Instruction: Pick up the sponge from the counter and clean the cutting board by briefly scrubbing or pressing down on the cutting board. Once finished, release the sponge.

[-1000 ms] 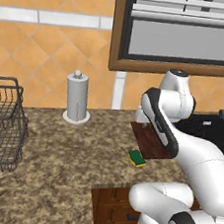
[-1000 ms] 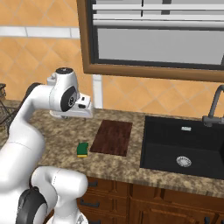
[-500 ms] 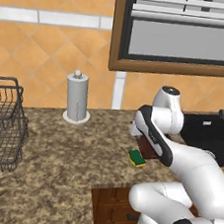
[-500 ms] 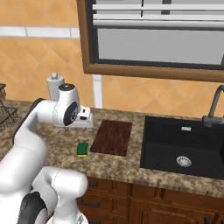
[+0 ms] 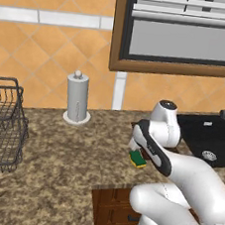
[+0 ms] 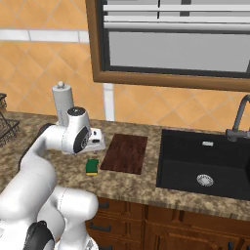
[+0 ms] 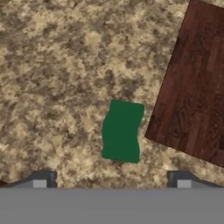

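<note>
While gripper (image 7: 112, 179) hovers spread wide, sponge (image 7: 122, 131) lies green-side-up on counter (image 7: 52, 78), just beside cutting board (image 7: 197, 83) corner.

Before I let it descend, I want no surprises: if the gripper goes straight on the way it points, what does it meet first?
Most likely the sponge, green side up on the counter. The open gripper points down at it, fingertips apart; the cutting board lies off to one side.

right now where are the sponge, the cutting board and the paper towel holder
sponge (image 7: 121, 131), hand view, middle of its green scrub face
cutting board (image 6: 125, 153), right base view, centre of its wooden top
paper towel holder (image 5: 77, 98), left base view, middle of the roll
</note>
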You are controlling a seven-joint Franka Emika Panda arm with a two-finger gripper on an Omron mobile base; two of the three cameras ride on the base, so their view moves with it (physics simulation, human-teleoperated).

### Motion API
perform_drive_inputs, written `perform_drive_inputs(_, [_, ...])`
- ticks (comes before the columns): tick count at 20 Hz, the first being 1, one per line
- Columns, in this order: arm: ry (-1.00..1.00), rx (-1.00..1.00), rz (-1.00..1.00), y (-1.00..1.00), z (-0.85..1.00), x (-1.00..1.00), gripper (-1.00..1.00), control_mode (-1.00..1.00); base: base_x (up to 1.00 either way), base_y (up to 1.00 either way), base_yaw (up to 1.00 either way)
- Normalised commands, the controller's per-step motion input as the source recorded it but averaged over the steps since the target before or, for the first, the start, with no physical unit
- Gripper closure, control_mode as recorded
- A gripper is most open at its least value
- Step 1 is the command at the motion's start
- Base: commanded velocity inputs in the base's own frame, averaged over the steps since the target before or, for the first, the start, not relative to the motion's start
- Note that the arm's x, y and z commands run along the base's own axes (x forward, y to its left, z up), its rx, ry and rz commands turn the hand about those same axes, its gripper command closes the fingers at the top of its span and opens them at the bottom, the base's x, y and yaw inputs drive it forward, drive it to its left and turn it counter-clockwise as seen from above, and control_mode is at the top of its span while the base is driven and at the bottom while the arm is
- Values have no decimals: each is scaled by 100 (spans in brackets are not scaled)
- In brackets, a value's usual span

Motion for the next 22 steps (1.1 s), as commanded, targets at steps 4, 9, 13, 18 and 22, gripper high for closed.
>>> perform_drive_inputs(4, [5, 0, 9, 5, 0, 13, -100, -100, 0, 0, 0])
perform_drive_inputs(9, [5, 6, 0, -3, 0, 20, -100, -100, 0, 0, 0])
perform_drive_inputs(13, [4, 0, -1, 0, 0, 9, -100, -100, 0, 0, 0])
perform_drive_inputs(18, [3, -17, -1, -3, -21, -2, -100, -100, 0, 0, 0])
perform_drive_inputs(22, [4, -5, -2, 0, 0, 0, -100, -100, 0, 0, 0])
